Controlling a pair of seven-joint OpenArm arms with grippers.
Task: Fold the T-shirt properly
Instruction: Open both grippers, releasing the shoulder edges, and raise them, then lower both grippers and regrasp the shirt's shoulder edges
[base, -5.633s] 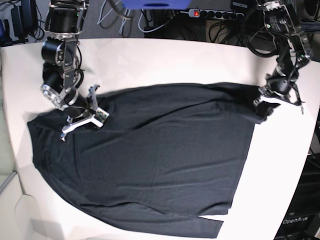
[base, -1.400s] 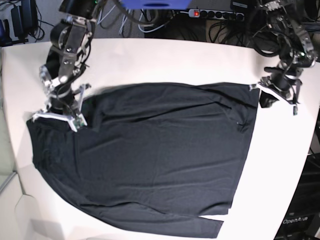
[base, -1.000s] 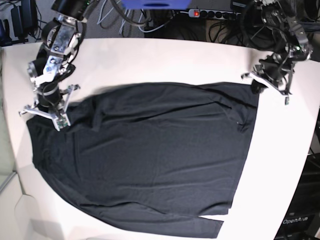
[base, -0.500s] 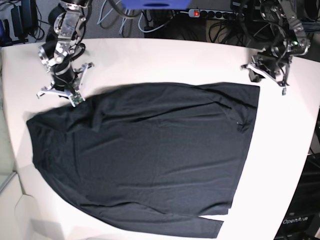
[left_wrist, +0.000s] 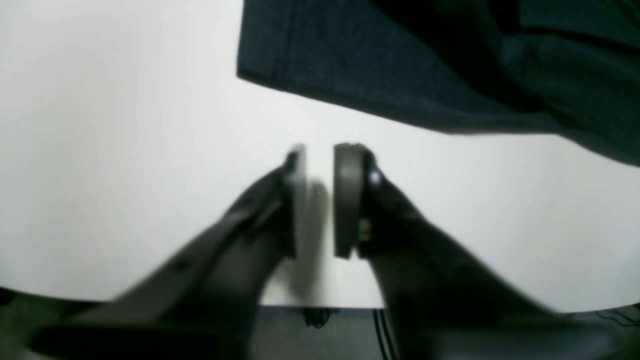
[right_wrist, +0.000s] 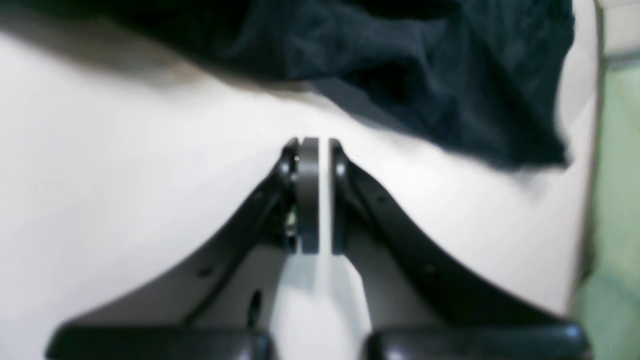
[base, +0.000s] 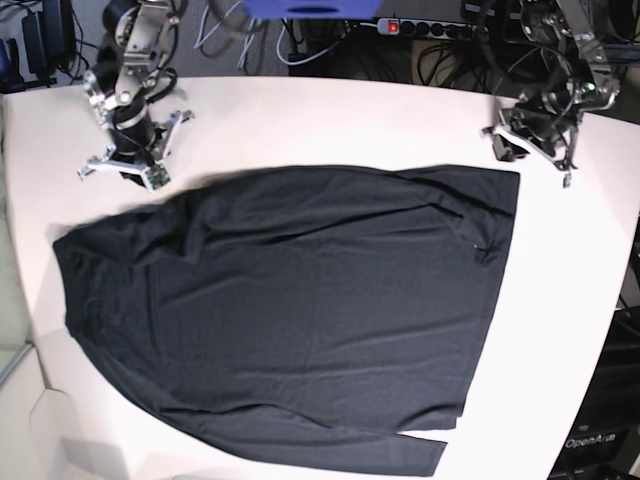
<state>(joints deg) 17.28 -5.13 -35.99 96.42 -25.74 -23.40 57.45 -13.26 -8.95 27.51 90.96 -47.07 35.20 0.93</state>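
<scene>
Both my pincers hover empty off the T-shirt (base: 300, 300), which lies flat for folding. Left pincer (left_wrist: 320, 200) slightly apart, right pincer (right_wrist: 320, 195) basically together, over bare tabletop (base: 320, 120).

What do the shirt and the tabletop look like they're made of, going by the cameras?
T-shirt: probably a thin, soft knit with a slight sheen; it lies limp in shallow ripples, and a stitched hem shows in the left wrist view. Table: a smooth, hard white surface, likely laminate or painted board; matte to satin, with soft shadows and no sharp glare.
</scene>
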